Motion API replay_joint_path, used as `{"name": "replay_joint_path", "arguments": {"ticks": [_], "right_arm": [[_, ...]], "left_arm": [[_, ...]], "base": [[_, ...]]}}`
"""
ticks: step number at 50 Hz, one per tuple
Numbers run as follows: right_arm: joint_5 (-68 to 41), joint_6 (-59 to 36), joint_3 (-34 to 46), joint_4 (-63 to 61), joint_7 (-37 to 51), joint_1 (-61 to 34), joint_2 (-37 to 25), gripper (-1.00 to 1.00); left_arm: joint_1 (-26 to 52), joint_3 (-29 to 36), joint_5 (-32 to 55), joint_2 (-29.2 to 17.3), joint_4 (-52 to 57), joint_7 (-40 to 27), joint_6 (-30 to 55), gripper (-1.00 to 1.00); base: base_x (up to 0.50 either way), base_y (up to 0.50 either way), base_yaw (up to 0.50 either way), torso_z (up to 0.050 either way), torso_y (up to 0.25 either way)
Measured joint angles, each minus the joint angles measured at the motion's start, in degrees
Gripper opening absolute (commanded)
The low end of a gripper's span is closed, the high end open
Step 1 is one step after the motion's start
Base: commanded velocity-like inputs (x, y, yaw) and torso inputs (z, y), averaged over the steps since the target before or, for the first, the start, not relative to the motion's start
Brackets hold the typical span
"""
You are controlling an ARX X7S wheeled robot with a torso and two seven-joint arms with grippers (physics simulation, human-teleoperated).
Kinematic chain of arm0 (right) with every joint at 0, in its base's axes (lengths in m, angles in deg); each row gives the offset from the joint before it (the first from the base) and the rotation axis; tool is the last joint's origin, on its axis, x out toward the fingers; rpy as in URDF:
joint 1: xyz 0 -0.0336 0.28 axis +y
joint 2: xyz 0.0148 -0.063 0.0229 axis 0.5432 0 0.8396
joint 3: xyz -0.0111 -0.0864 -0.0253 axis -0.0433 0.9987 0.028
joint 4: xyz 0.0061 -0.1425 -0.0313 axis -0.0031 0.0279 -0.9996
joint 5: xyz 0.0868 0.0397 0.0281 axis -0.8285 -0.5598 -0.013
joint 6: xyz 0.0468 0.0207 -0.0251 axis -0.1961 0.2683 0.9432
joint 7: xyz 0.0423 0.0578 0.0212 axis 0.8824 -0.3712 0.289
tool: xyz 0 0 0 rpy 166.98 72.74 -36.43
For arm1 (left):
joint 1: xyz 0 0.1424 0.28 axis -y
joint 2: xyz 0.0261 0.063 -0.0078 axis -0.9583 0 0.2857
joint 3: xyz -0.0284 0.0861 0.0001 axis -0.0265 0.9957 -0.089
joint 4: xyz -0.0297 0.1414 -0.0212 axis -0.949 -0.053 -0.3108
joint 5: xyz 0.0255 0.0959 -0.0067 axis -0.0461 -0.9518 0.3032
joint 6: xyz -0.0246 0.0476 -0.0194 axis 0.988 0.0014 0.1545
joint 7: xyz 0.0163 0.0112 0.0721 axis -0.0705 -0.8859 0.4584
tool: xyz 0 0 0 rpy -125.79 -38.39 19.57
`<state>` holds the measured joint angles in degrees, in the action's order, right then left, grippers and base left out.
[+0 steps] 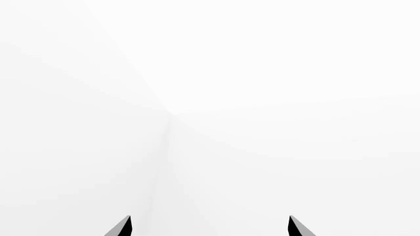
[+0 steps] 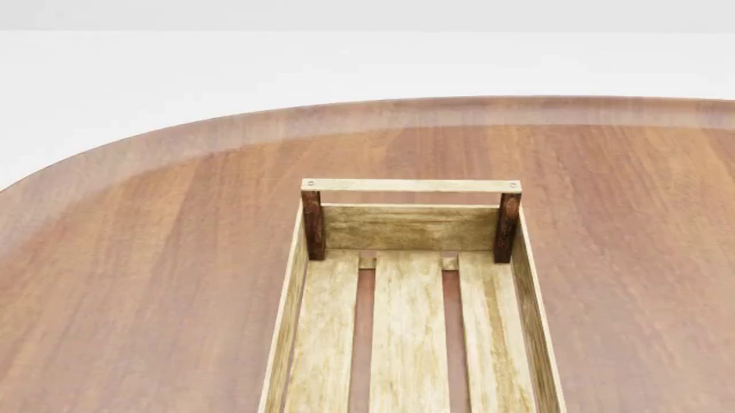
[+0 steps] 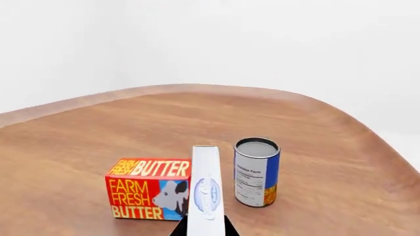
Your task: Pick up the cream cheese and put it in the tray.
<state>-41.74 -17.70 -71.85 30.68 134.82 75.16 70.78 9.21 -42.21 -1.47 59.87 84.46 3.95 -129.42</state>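
Observation:
In the right wrist view the cream cheese (image 3: 205, 191), a flat white-silver box with a blue oval logo, stands on edge between my right gripper's (image 3: 204, 230) two dark fingertips, lifted above the table. The gripper is shut on it. In the head view the tray (image 2: 410, 217), a light wooden slatted crate with dark corner posts and a rail handle, lies on the brown table and holds nothing that I can see. Neither arm shows in the head view. My left gripper (image 1: 210, 227) shows only two fingertips set wide apart against blank white, holding nothing.
Behind the held box stand a red-orange butter box (image 3: 147, 188) and a blue-and-orange can (image 3: 256, 172) on the round wooden table (image 3: 78, 147). The table's curved edge (image 2: 138, 142) runs across the far side, with white floor beyond.

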Motion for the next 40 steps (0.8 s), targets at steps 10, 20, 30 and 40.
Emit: {"name": "replay_joint_path", "arguments": {"ticks": [10,20,30,40], "right_arm": [[2.2,-5.2,1.3,-9.0,1.8,0.7,-2.3,-1.00],[4.0,-10.1,3.5,-14.3,2.3,-1.0,-4.7,-1.00],[5.9,-15.1,6.4,-18.4,1.9,-3.9,-7.1,-1.00],[8.3,-21.5,9.7,-22.4,1.4,-8.0,-9.8,-1.00]], "left_arm": [[-0.2,-0.1,0.1,-0.2,0.3,-0.2,0.0,1.00],[-0.1,-0.1,0.2,-0.4,0.3,-0.4,-0.1,1.00],[0.0,0.0,0.4,-0.5,0.1,-0.5,-0.1,1.00],[0.1,0.0,0.4,-0.7,0.1,-0.6,-0.1,1.00]], "base": [[0.00,0.00,0.00,0.000,0.000],[0.00,0.00,0.00,0.000,0.000],[0.00,0.00,0.00,0.000,0.001],[0.00,0.00,0.00,0.000,0.000]]}}
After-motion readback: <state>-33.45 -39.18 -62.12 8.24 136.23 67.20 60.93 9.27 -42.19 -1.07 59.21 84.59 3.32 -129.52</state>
